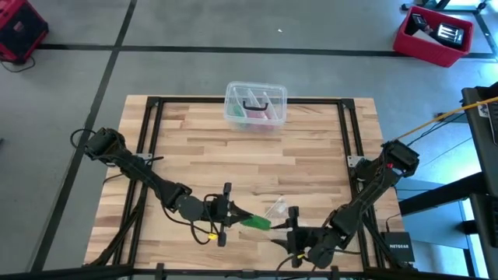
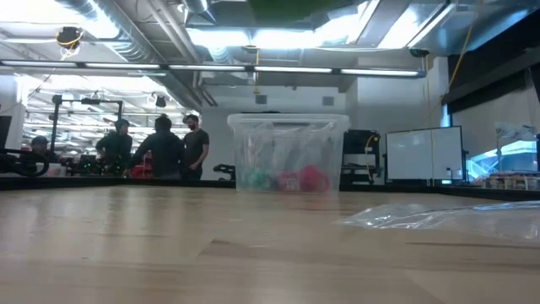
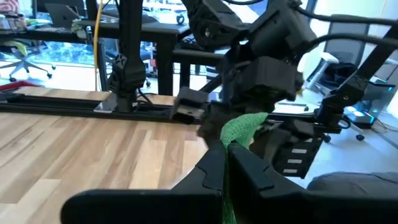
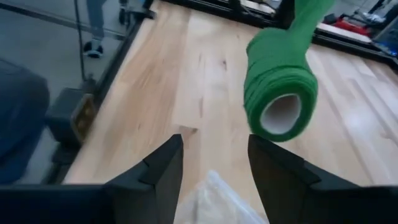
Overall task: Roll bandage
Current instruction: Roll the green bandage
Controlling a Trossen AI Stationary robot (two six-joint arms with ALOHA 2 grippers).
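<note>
Pinching bandage (image 3: 244,127), left fingers (image 3: 249,169)

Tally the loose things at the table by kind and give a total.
Green bandage roll: 1
Clear plastic box: 1
Clear plastic wrapper: 1
Total: 3

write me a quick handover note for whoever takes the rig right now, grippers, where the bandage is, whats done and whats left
Left gripper: shut on the bandage, holding it above the table's near edge.
Right gripper: open, empty, just short of the roll, which hangs apart from its fingers.
Bandage: mostly wound into a green roll with a hollow core; a strip runs from it up towards the left gripper.
Also there: a clear plastic wrapper beside the grippers, and the clear plastic box at the far edge.
Done: most of the winding.
Left: probably roll in the loose strip and set the roll down.
</note>
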